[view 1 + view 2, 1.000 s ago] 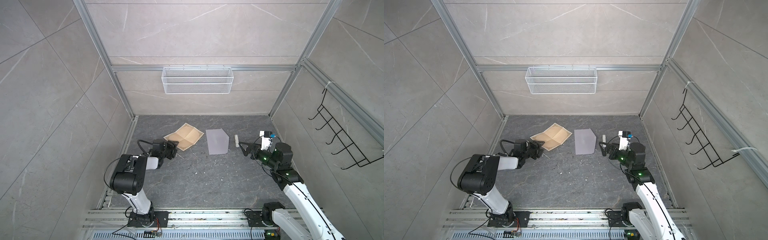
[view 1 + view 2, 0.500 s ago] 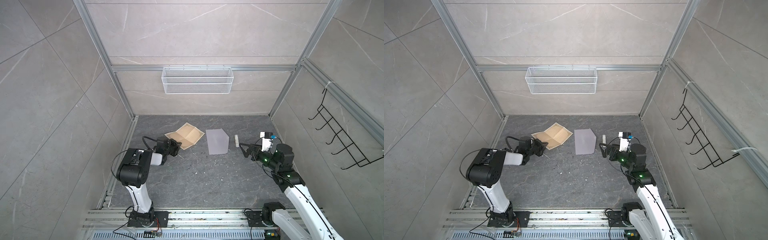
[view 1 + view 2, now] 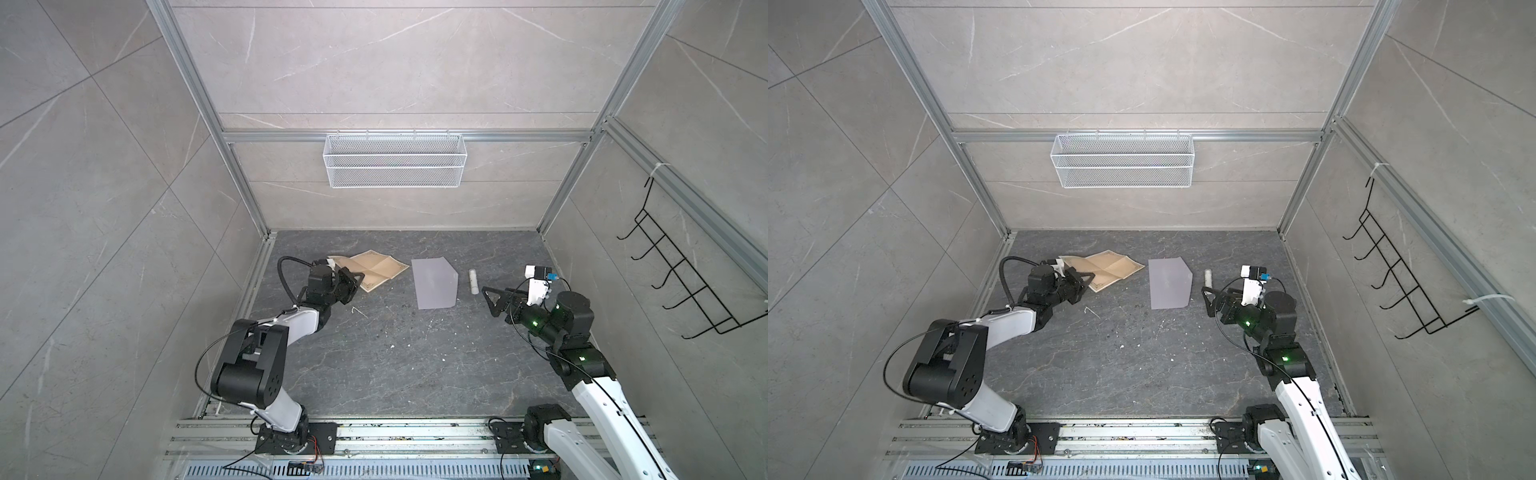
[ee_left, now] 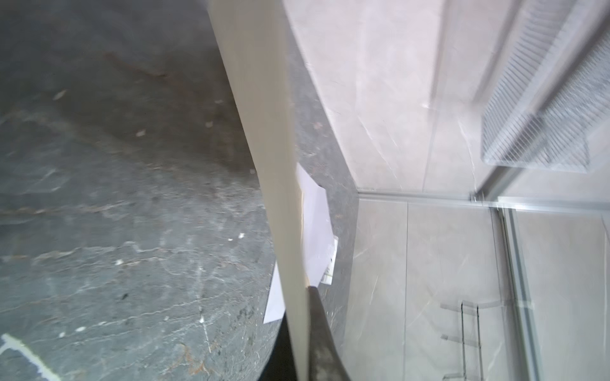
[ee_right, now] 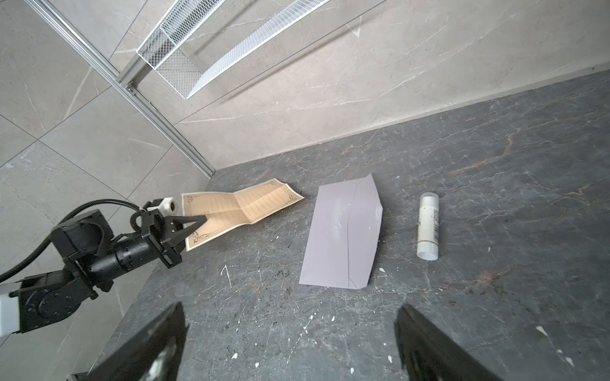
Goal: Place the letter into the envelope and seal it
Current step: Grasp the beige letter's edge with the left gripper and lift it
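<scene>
Tan paper in both top views: I see the letter (image 3: 376, 270) lying on the dark table (image 3: 395, 353) toward the back left. The left gripper (image 3: 360, 276) has its jaws pressed together on the sheet's near edge. The envelope (image 3: 434, 282) lies flat just to the letter's right, not touching it, and a glue stick (image 3: 473, 280) lies beyond that. The right gripper (image 3: 489, 300) hovers near the stick, jaws wide apart and holding nothing.

From the left wrist, the letter (image 4: 264, 132) runs edge-on as a tan strip past a dark finger (image 4: 318, 333), with the envelope (image 4: 313, 224) behind it.

From the right wrist, I see the left claw (image 5: 202, 218) clamped on the letter's bordered edge, and my right fingers (image 5: 148, 346) spread wide below the envelope (image 5: 343, 234).
</scene>
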`<state>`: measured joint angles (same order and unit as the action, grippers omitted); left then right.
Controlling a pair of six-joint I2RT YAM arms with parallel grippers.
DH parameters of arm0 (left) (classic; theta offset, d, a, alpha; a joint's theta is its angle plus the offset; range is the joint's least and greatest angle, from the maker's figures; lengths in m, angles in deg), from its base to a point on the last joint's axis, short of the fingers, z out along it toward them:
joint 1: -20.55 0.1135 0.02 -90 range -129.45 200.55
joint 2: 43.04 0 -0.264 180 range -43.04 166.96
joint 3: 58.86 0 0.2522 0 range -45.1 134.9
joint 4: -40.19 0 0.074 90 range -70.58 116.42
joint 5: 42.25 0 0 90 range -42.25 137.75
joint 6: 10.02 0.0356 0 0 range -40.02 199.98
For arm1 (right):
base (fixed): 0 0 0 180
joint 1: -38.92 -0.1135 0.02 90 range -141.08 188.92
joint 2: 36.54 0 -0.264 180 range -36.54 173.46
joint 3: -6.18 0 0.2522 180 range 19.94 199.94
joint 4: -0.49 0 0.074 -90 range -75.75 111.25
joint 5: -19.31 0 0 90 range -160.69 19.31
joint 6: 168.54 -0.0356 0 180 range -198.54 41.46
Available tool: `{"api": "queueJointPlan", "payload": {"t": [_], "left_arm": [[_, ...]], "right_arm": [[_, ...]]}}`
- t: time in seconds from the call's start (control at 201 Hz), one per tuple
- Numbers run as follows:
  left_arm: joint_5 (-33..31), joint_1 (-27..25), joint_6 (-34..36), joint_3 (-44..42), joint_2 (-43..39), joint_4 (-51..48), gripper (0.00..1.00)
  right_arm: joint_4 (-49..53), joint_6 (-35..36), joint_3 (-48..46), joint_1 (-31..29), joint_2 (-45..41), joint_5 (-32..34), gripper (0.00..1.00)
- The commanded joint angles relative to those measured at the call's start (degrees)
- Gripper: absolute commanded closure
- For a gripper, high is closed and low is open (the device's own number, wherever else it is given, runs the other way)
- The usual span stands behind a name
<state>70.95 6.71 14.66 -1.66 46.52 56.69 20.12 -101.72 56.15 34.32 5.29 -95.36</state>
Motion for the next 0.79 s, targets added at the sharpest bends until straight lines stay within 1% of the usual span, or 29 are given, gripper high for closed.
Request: {"api": "queueJointPlan", "payload": {"t": [0.0, 0.144, 0.264, 0.408, 0.637, 0.787], "left_arm": [[3.7, -1.0, 11.0, 2.9, -5.5, -3.9, 1.00], [3.2, -2.2, 20.6, 4.6, -12.6, -13.0, 1.00], [2.7, -2.4, 27.1, 5.9, -18.3, -19.8, 1.00], [2.5, -2.6, 33.3, 7.8, -23.9, -26.1, 1.00], [4.4, -3.2, 44.7, 13.9, -28.6, -40.0, 1.00], [5.4, -4.7, 53.3, 17.3, -31.1, -48.5, 1.00]], "right_arm": [[-0.8, -1.8, 1.1, -0.3, -0.4, 0.1, 0.01], [-1.1, -3.2, 2.1, -0.3, 0.6, -2.9, 0.01], [0.6, -0.5, 4.0, -0.3, 1.5, -6.8, 0.01], [3.8, 2.6, 5.9, -0.3, 1.1, -9.2, 0.01], [5.6, 4.7, 7.3, -0.3, 1.2, -14.0, 0.01], [5.7, 5.2, 7.7, -0.5, 2.2, -16.4, 0.01]]}}
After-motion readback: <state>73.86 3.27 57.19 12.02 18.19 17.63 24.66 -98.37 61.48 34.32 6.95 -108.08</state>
